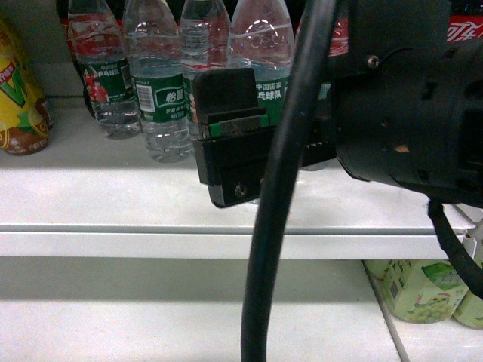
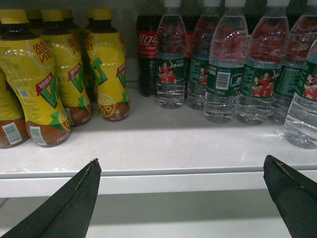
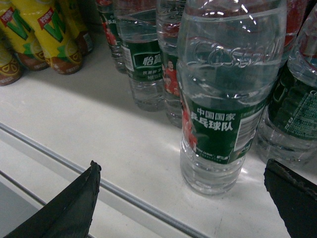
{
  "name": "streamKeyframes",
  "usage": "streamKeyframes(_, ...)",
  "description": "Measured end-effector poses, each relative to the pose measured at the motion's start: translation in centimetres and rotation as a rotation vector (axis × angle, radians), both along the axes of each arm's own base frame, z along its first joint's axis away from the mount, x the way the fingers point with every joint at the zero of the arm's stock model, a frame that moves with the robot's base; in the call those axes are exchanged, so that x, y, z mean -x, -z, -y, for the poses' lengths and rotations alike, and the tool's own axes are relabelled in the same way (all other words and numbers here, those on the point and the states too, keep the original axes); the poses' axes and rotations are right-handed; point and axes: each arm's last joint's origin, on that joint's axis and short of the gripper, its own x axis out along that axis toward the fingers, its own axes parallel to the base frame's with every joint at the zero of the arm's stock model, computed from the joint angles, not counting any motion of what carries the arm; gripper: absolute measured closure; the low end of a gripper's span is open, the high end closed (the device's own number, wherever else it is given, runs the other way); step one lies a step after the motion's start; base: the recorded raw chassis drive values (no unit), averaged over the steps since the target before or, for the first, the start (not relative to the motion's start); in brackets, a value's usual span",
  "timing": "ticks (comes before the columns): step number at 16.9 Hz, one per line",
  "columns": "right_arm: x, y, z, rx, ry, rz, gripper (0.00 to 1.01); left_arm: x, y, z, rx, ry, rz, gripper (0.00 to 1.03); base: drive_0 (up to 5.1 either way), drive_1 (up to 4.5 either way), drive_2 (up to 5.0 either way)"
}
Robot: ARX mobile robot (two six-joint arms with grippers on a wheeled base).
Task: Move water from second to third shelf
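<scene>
- The water (image 3: 225,99), a clear ribbed bottle with a green wrap label and white Chinese writing, is seen standing upright on the white shelf (image 3: 99,129), near its front edge.
- In the right wrist view, this bottle is framed between the two dark fingertips (image 3: 64,208) of the right end effector (image 3: 183,198), whose jaws are spread wide; the bottle is not touched by either fingertip and nothing is held.
- In the head view, the right end effector (image 1: 230,143) is shown as a black block in front of the row of water bottles (image 1: 162,90), with a thick black cable (image 1: 283,188) crossing the picture ahead of it.
- More bottles of the same kind (image 3: 143,59) are lined up behind and beside the front bottle, close together.
- The left end effector (image 2: 181,193) is seen from its own wrist camera with its jaws wide apart and empty, held in front of the shelf edge (image 2: 158,178), below the bottles.
- In the left wrist view, yellow-labelled drink bottles (image 2: 44,79) are grouped on the left of the shelf, and a dark cola bottle (image 2: 147,49) with a red label is placed between them and the water bottles (image 2: 233,64).
- On the lower shelf in the head view, pale green drink packs (image 1: 415,290) are partly visible at the right.
</scene>
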Motion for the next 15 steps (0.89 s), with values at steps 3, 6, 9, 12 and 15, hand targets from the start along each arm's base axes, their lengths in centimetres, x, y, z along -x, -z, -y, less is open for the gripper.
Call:
streamKeyframes(3,-1.5,-0.3,-0.9,-0.016,0.035,-0.006,0.03,0.0,0.0,0.0,0.000,0.000,0.000,0.05,0.0,0.00,0.0)
streamKeyframes(6,-3.0,0.2,-1.7,0.007,0.065,-0.027,0.03,0.0,0.0,0.0,0.000,0.000,0.000,0.05,0.0,0.00,0.0)
streamKeyframes(9,-4.4,0.8,-2.3,0.019,0.098,-0.028,0.03,0.0,0.0,0.0,0.000,0.000,0.000,0.05,0.0,0.00,0.0)
streamKeyframes(12,-5.5,1.1,-2.9,0.011,0.143,-0.018,0.03,0.0,0.0,0.0,0.000,0.000,0.000,0.05,0.0,0.00,0.0)
streamKeyframes(15,-7.1,0.9,-3.6,0.003,0.203,-0.002,0.03,0.0,0.0,0.0,0.000,0.000,0.000,0.05,0.0,0.00,0.0)
